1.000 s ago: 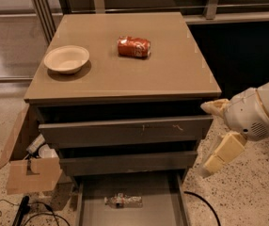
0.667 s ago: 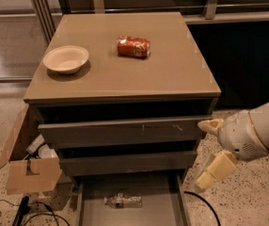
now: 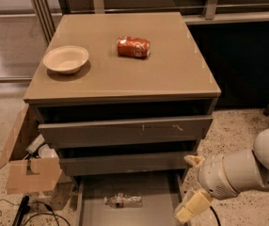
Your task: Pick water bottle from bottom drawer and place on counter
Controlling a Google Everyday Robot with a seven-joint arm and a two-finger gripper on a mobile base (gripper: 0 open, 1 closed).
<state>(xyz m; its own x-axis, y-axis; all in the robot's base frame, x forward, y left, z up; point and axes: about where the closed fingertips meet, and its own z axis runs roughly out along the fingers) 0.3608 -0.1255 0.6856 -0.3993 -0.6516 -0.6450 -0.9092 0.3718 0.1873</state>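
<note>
The counter (image 3: 125, 76) looks like smooth, matt tan laminate. The water bottle (image 3: 122, 200) is clear shiny plastic on the bottom drawer (image 3: 158, 199), which has a dull grey floor. The can (image 3: 133, 47) at 12 o'clock is glossy metal, the bowl (image 3: 66, 59) is matt and papery, and the box (image 3: 31, 174) at 8 o'clock is rough cardboard. The gripper (image 3: 192, 184) at 5 o'clock is smooth cream plastic, fingers apart.

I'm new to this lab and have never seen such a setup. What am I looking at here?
A single camera looks down at a three-drawer cabinet. The white rounded thing at lower right is a robot arm; its two-fingered claw hangs open and empty beside the pulled-out grey-brown bottom drawer. In that drawer lies a small clear plastic water bottle. On the tan-beige counter sit a cream bowl and a red soda can on its side. A cardboard box stands at the left.
</note>
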